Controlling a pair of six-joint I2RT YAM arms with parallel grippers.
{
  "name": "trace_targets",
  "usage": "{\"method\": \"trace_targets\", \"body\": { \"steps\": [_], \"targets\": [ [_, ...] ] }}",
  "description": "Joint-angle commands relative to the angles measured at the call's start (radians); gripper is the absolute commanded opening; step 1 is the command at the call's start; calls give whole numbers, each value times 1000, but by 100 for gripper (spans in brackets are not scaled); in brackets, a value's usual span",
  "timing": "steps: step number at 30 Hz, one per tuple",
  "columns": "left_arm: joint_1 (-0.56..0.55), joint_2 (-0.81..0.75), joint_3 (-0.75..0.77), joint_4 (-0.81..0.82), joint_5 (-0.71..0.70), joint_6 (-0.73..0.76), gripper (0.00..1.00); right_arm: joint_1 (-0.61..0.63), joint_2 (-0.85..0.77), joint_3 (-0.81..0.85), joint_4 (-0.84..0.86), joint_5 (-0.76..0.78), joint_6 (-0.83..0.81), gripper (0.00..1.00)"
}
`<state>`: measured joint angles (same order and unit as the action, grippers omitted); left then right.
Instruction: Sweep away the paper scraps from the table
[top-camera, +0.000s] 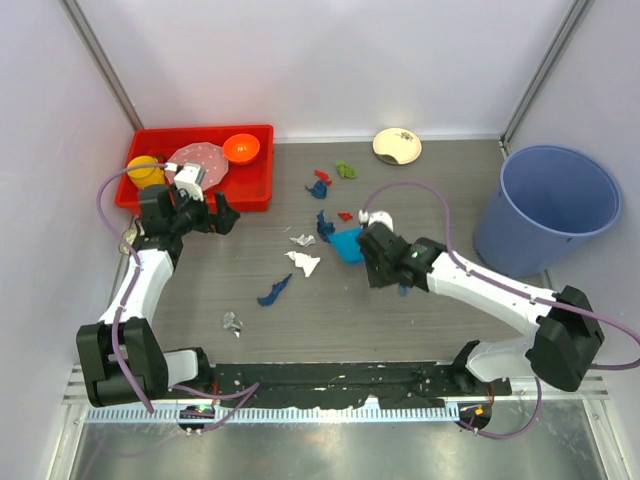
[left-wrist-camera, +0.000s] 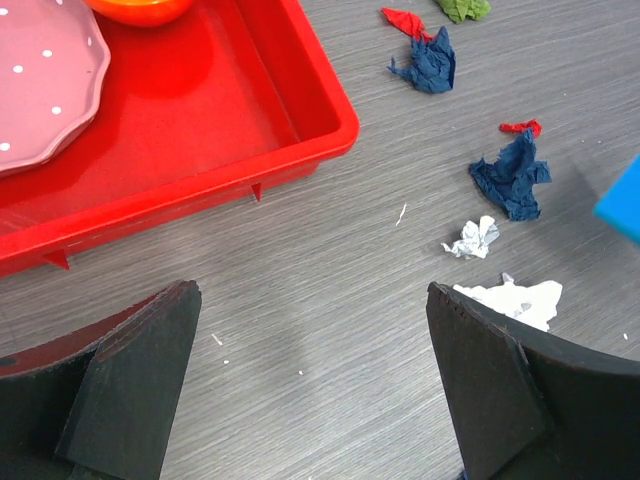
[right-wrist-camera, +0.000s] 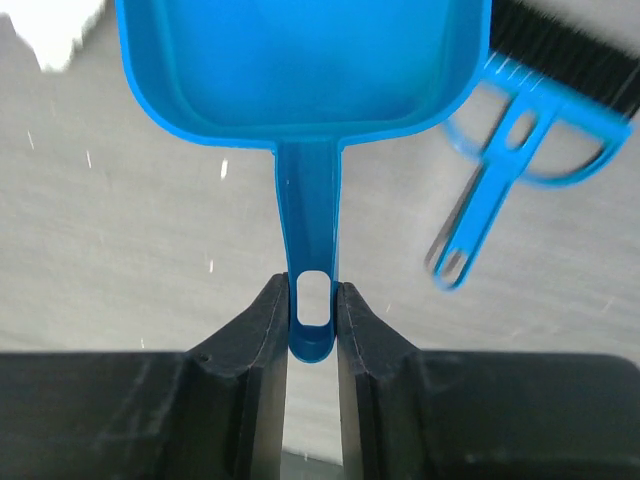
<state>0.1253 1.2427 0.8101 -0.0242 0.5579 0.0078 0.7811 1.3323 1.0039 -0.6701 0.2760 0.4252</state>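
Observation:
Several paper scraps lie mid-table (top-camera: 200, 300): green (top-camera: 345, 170), dark blue (top-camera: 318, 188), dark blue (top-camera: 325, 226), white (top-camera: 305, 263), plus a blue one (top-camera: 273, 292) and a silvery one (top-camera: 232, 322) nearer the front. My right gripper (top-camera: 375, 262) is shut on the handle of a blue dustpan (right-wrist-camera: 300, 60), whose pan (top-camera: 348, 246) sits beside the scraps. The blue brush (right-wrist-camera: 530, 130) lies to the dustpan's right. My left gripper (left-wrist-camera: 310, 292) is open and empty over bare table next to the red tray, with blue (left-wrist-camera: 512, 175), grey (left-wrist-camera: 472, 238) and white (left-wrist-camera: 515, 300) scraps to its right.
A red tray (top-camera: 255, 195) at the back left holds a pink plate (top-camera: 200, 160), an orange bowl (top-camera: 241, 148) and a yellow cup (top-camera: 144, 170). A patterned round dish (top-camera: 397, 146) sits at the back. A blue bucket (top-camera: 555, 205) stands at the right. A metal rail (top-camera: 330, 412) runs along the near edge.

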Motion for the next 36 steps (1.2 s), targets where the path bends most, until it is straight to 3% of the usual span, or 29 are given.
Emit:
{"method": "trace_targets", "body": {
  "steps": [1, 6, 12, 14, 15, 16, 17, 22, 26, 29, 30, 33, 36],
  "targets": [
    [-1, 1, 46, -16, -6, 1, 100, 144, -24, -108, -86, -32, 122, 1],
    [-1, -5, 54, -28, 0, 3, 100, 242, 39, -180, -56, -12, 144, 1],
    [-1, -20, 61, -45, 8, 6, 100, 253, 131, -208, -40, -1, 138, 1],
    [-1, -20, 66, -46, 11, 4, 100, 254, 140, -199, -45, -32, 124, 11],
    [-1, -17, 67, -49, 11, 4, 100, 254, 139, -195, -48, -40, 119, 21],
    [-1, -15, 72, -51, 11, 3, 100, 254, 130, -194, -55, -52, 116, 41],
    [0, -15, 73, -49, 13, 3, 100, 254, 124, -183, -60, -57, 110, 48],
    [-1, -6, 66, -43, 16, 11, 100, 256, 18, -125, -86, -28, 64, 68],
    [-3, -6, 67, -49, 16, 14, 100, 242, -65, -39, -106, 98, 69, 79],
    [0, -12, 67, -48, 20, 9, 100, 111, -117, -50, -97, 154, 113, 78],
    [-1, -17, 67, -49, 23, 9, 100, -11, -125, -65, -89, 132, 122, 77],
    [-1, -15, 64, -49, 34, 8, 100, -200, -139, -145, -16, 71, 129, 71],
    [-3, -14, 61, -51, 39, 8, 100, -259, -110, -189, 46, 68, 123, 71]
  ]
}}
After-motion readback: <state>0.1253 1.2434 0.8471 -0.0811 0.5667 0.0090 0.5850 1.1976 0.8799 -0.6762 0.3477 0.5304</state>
